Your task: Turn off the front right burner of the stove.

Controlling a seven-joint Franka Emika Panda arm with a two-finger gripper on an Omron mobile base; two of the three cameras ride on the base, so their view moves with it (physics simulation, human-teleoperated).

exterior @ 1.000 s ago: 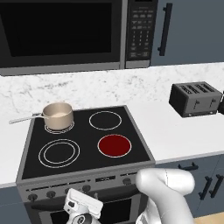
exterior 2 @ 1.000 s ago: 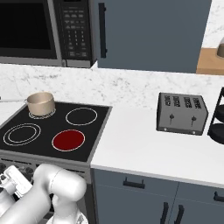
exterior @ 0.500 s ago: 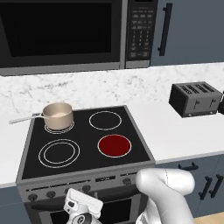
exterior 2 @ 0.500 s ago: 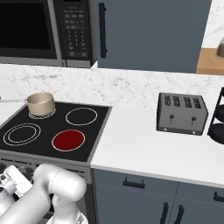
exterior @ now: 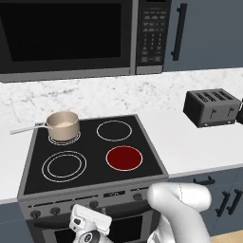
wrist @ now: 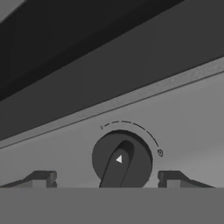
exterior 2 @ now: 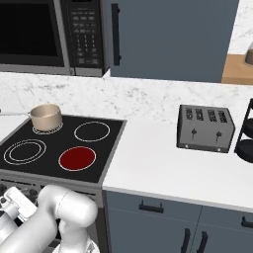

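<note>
Stove: I see the black glass-top stove [exterior: 95,156] set into the white marbled counter [exterior: 190,142], its grey steel front panel [exterior: 114,195] carrying a row of small dark knobs
Burner: the front right burner [exterior: 124,157], a single-ringed round zone, glows deep red at 4 o'clock on the cooktop
Knob: in the hand view a round dark knob [wrist: 122,159] with a white triangle mark sits dead ahead on the panel
Jaws: my gripper [wrist: 107,178] has its jaws standing apart, one fingertip [wrist: 40,178] at 9 o'clock of the knob and the other at 3 o'clock, neither touching it
Pot: a tan metal saucepan [exterior: 62,125] rests on the back left zone, at 10 o'clock on the cooktop
Toaster: a dark grey four-slot toaster [exterior: 212,107] stands on the counter, well apart at 3 o'clock of the stove
</note>
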